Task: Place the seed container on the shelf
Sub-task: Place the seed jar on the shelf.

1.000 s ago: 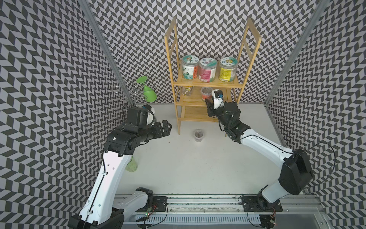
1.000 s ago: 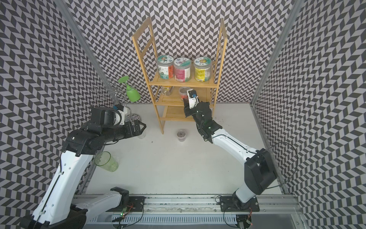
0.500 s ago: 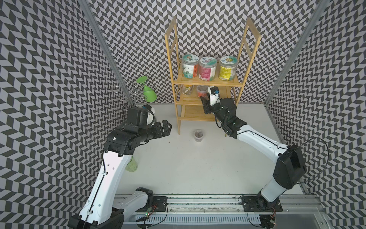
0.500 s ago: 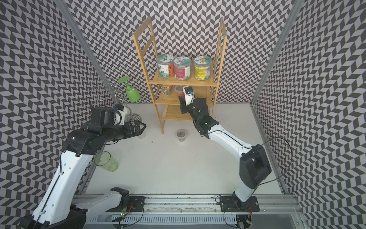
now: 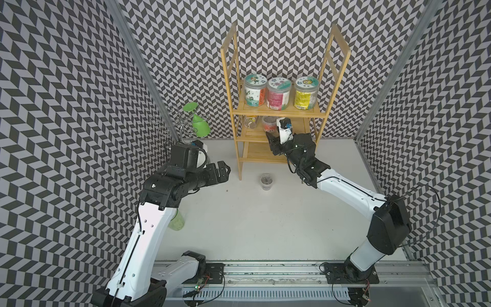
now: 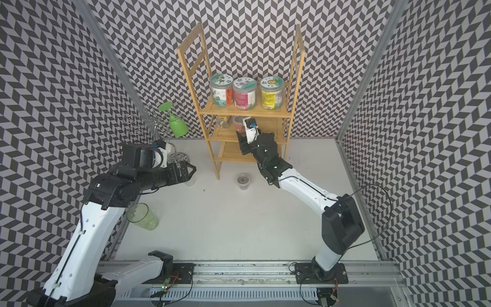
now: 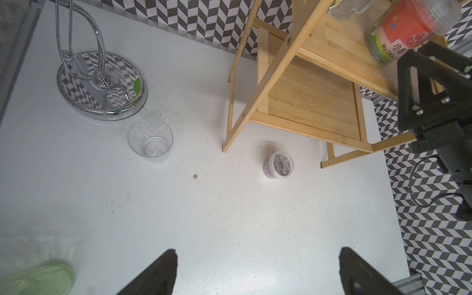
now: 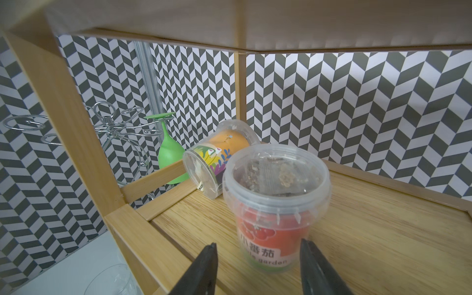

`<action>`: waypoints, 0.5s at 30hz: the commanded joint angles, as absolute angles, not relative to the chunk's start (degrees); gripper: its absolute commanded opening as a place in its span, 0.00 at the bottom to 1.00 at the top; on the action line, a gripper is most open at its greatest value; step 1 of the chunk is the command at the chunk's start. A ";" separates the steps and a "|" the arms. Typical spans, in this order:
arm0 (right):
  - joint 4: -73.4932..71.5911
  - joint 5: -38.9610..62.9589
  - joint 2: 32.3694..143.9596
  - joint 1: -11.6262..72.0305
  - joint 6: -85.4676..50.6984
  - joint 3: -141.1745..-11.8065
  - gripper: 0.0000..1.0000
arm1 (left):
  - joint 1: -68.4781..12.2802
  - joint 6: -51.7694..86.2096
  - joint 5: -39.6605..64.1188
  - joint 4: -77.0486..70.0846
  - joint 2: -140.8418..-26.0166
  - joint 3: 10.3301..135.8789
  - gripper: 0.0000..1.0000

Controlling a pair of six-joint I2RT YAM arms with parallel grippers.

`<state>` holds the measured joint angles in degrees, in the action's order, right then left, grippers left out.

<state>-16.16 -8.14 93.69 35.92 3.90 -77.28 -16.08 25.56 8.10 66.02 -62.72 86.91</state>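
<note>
The seed container (image 8: 275, 204), a clear lidded tub with a red label, stands upright on the middle tier of the bamboo shelf (image 8: 370, 229). It shows in both top views (image 5: 269, 124) (image 6: 238, 123) and in the left wrist view (image 7: 408, 28). My right gripper (image 8: 258, 244) is open at the tier's front edge. Its fingers flank the tub's base without touching it. My left gripper (image 5: 224, 170) (image 7: 258, 251) hangs wide open and empty above the floor, left of the shelf (image 5: 276, 112).
A tipped tub with an orange label (image 8: 219, 153) lies to the left of the seed container. Three jars (image 5: 277, 93) fill the top tier. A small lidded tub (image 5: 266, 181) sits on the floor before the shelf. At the left stand a chrome stand (image 7: 102, 84), a clear cup (image 7: 150, 140) and a green cup (image 6: 142, 216).
My right arm reached forward into the shelf with the red-labelled tub, left it on the middle tier, and its jaws spread apart. The left arm stayed still.
</note>
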 commanded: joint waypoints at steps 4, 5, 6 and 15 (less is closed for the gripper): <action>-17.54 -10.65 84.72 36.91 5.39 -71.20 0.59 | -15.73 25.46 6.99 65.27 -61.92 88.02 1.00; -17.22 -10.71 83.46 37.07 5.49 -70.48 0.59 | -15.78 25.40 6.93 65.22 -62.01 88.01 1.00; -16.69 -10.65 82.16 37.31 5.60 -69.66 0.59 | -15.72 25.42 6.94 65.24 -62.01 87.98 1.00; -12.24 -11.46 64.44 40.70 7.55 -56.16 0.60 | -17.13 24.08 5.43 65.74 -63.13 87.35 0.96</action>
